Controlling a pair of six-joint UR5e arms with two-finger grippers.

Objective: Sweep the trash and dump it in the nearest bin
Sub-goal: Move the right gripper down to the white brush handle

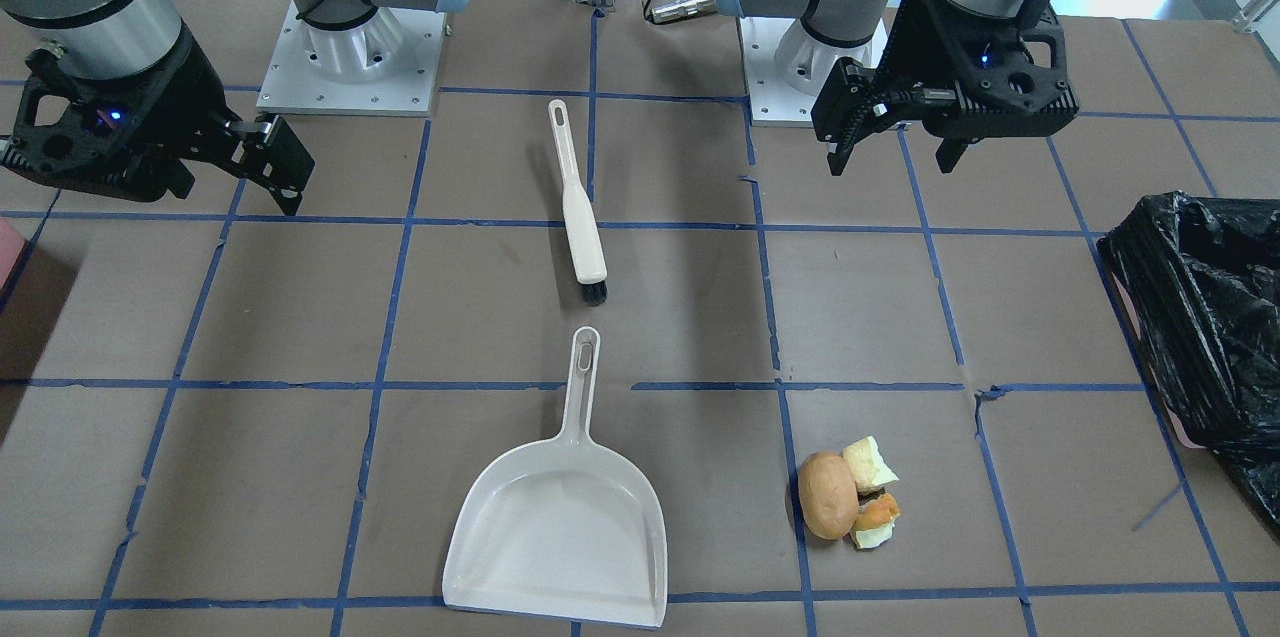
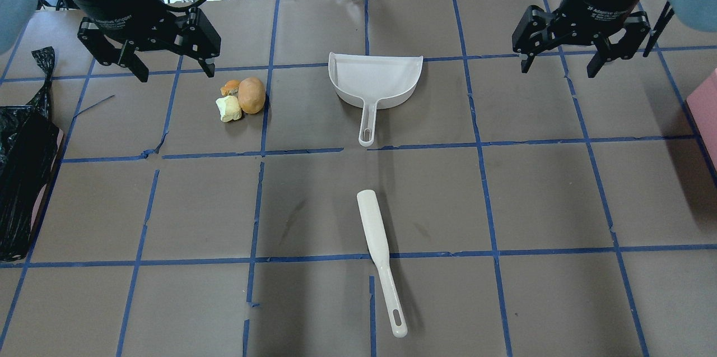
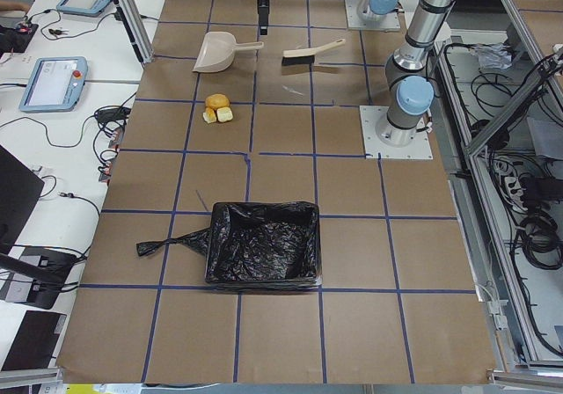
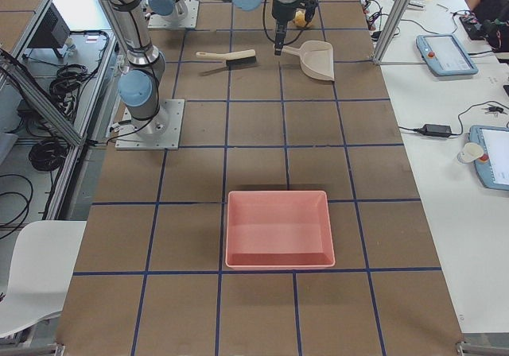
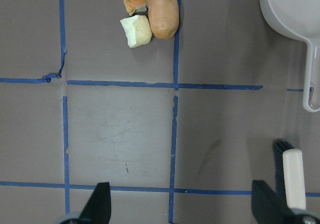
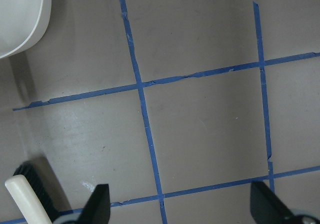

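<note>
The trash (image 2: 251, 95) is a brown-orange potato-like lump with a pale yellow chunk and an orange peel piece beside it; it lies on the table and also shows in the front view (image 1: 827, 495) and the left wrist view (image 5: 164, 13). The bin (image 3: 264, 262), lined with a black bag, stands at the table's end on my left and shows at the edges of the front (image 1: 1200, 317) and overhead (image 2: 22, 166) views. My left gripper (image 2: 175, 72) hangs open and empty above the table just left of the trash. My right gripper (image 2: 559, 70) hangs open and empty on the far right side.
A white dustpan (image 2: 375, 79) lies at the table's middle, right of the trash. A white brush (image 2: 375, 239) with black bristles lies nearer my base. A pink tray (image 4: 278, 229) sits at the table's right end. Blue tape lines grid the brown table.
</note>
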